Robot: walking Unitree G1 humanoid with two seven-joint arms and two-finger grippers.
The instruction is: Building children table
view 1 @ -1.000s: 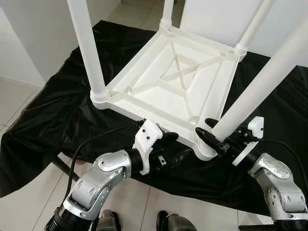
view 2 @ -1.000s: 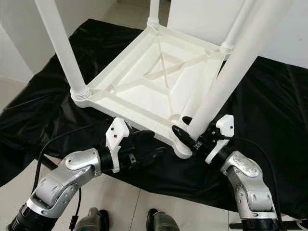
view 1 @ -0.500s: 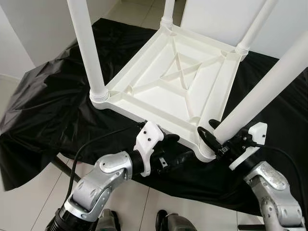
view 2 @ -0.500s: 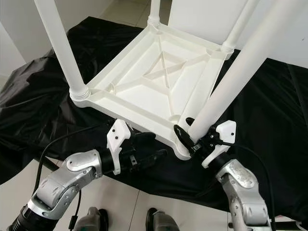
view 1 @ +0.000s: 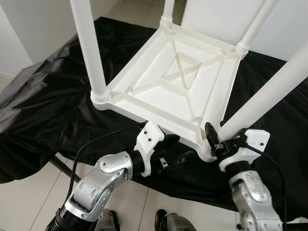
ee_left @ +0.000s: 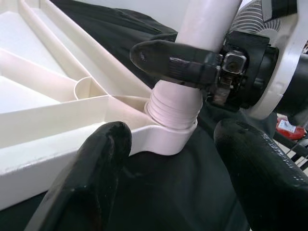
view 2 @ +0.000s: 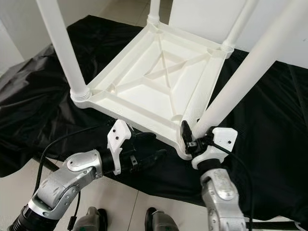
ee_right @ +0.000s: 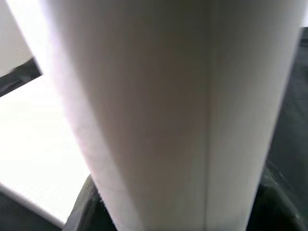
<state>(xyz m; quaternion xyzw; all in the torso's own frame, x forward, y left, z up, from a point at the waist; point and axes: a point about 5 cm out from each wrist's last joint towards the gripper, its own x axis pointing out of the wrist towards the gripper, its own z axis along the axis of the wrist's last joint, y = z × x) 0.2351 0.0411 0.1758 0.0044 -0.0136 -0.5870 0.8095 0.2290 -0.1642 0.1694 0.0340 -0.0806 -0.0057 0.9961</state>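
Firmly, right claw (view 1: 215, 141) grips table leg (view 1: 262, 97).

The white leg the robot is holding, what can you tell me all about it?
The white leg is a smooth, round plastic-looking tube, tilted up toward the robot's right. Its ribbed lower end sits in the round corner socket of the upside-down white table top, which lies on a black cloth. The right gripper clamps its jaws around the leg just above the socket. The left gripper waits open beside that corner.
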